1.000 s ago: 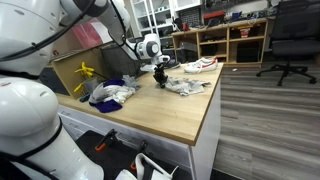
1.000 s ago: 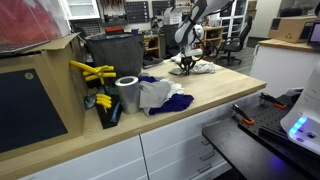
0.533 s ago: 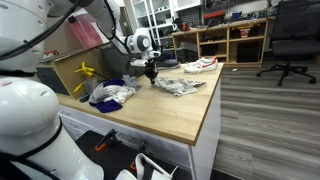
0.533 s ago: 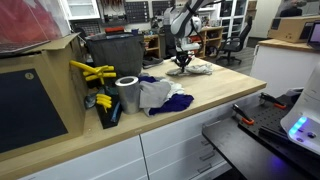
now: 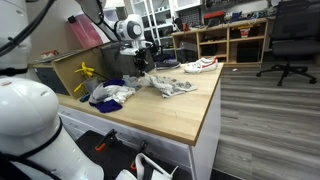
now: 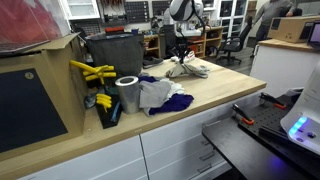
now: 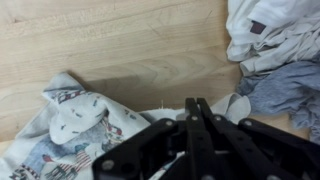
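Note:
My gripper is shut on one end of a white patterned cloth and holds that end a little above the wooden table. The rest of the cloth trails on the tabletop. In the wrist view the jaws are pressed together, with the patterned cloth spread below left. A pile of white and blue clothes lies in front of the gripper, to the left, and also shows in the wrist view. In an exterior view the gripper hangs over the cloth, behind the pile.
A grey roll and yellow-handled tools stand beside a dark bin. A cardboard box sits at the table's left end. A shoe lies on the far edge. Office chairs and shelves stand beyond.
The gripper has moved along the table toward the pile of clothes and risen a little. The patterned cloth has been dragged along with it.

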